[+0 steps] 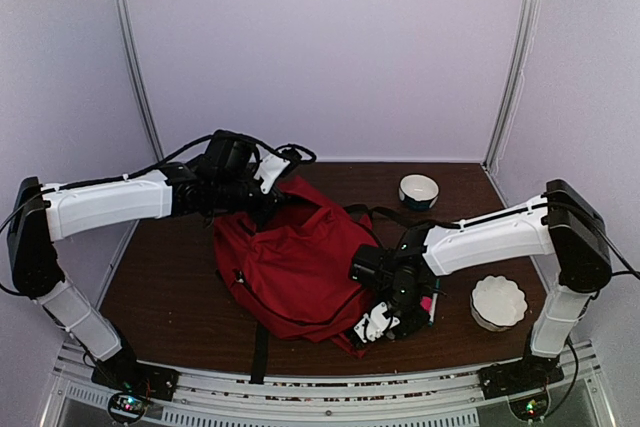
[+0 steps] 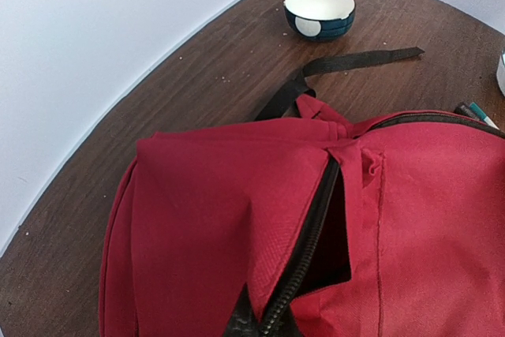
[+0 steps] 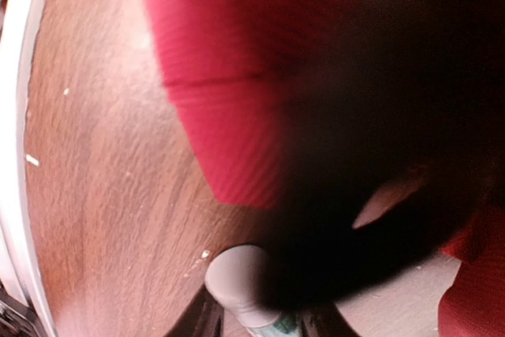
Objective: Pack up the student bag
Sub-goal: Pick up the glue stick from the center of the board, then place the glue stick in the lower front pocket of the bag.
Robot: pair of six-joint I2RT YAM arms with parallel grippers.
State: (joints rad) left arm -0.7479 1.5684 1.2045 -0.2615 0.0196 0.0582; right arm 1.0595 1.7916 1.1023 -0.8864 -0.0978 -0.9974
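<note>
Remote station, packing run. At the left, my left gripper [image 1: 272, 185] is pressed together at the far-left end of the student bag [image 1: 295, 262], apparently pinching the fabric by the zip. Its wrist view shows the cloth tented up toward the lens.

The red bag rests on the bench [image 1: 170, 277] with its far-left end held up, its long axis running from that end toward the near edge. A black strap [image 2: 355, 59] trails off toward the far right.

1 zip slit [image 2: 331, 226] gapes beside the held end. Only darkness shows through it, so I cannot tell what, if anything, is inside.

Right of the bag, touching its near-right edge, my right gripper [image 1: 385, 325] hangs low over the bench. Its 2 fingers flank a white-capped marker [image 3: 237, 278]. I cannot tell whether they are clamped on it or just bracketing it.

The relation that matters is that the bag's mouth lies to the left of this gripper and farther from me, across the bag's body. The right arm is much the nearer to the marker, and the left is already at the opening.

Further right stand 2 bowls. A dark-blue one [image 1: 419, 190] is at the far side and a white scalloped one [image 1: 498, 302] is nearer me. Both look empty.
</note>
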